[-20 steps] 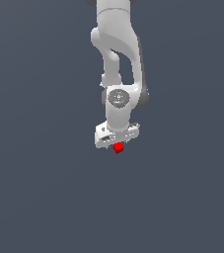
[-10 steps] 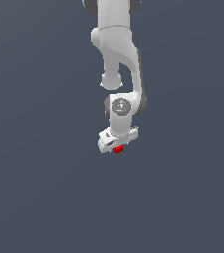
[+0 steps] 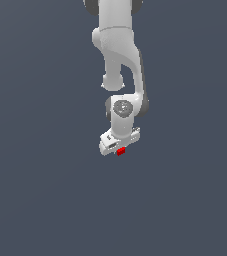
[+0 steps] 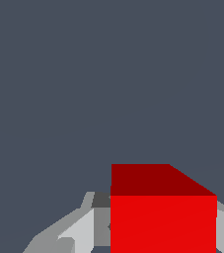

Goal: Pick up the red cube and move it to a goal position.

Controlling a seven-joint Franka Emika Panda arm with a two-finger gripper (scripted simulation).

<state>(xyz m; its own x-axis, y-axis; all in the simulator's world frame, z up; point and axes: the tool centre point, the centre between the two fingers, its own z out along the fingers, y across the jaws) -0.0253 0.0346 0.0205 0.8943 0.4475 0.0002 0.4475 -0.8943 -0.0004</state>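
Note:
The red cube point(image 3: 120, 151) shows as a small red patch just under the white gripper point(image 3: 119, 150) in the exterior view, mostly hidden by the hand. In the wrist view the red cube point(image 4: 163, 217) fills the space between the grey fingers point(image 4: 79, 230), which press against its sides. The gripper is shut on the cube. The arm hangs straight down from the top of the exterior view.
A plain dark grey surface point(image 3: 40, 190) fills the whole scene around the arm. No other object and no goal marker shows in either view.
The arm has barely moved in the exterior view. Less of the cube shows below the hand than before.

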